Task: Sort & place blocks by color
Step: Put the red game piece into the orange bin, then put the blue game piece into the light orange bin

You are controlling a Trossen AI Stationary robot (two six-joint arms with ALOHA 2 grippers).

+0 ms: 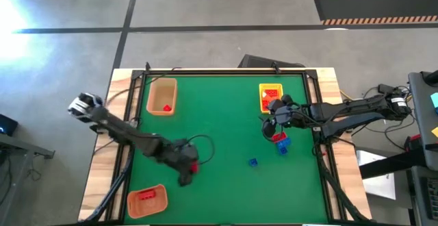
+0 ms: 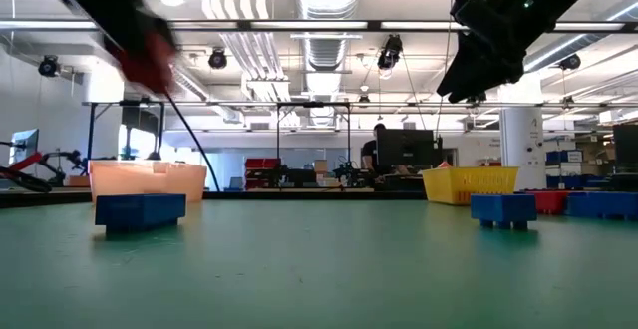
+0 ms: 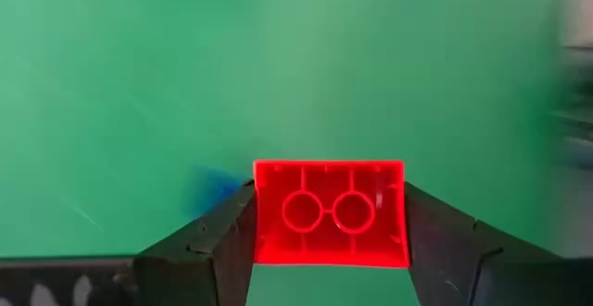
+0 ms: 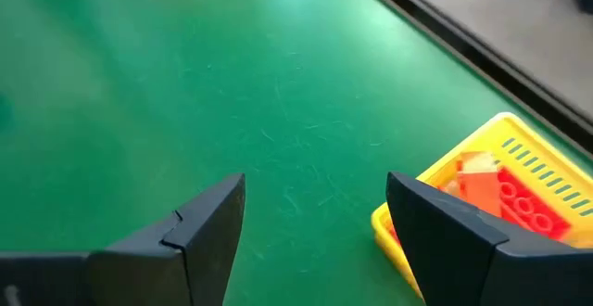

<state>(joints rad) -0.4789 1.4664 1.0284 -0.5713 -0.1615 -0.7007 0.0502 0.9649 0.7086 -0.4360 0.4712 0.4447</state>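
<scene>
My left gripper is shut on a red block and holds it above the green mat, near the table's front left. In the low view it is a blur high up with the red block. My right gripper hangs open over the mat beside the yellow tray, with nothing between its fingers. Below it a red block and a blue block lie on the mat. Another blue block lies nearer the middle. My left gripper pinches the red block by its two short sides between its two fingers. The fingers slant downward onto it. The block's hollow underside with two round tubes faces the wrist camera. The block is lifted clear of the mat.
A tan tray with one red block stands at the far left, and an orange tray with a red block at the near left. The yellow tray at the far right holds red and orange blocks. A black frame edges the mat.
</scene>
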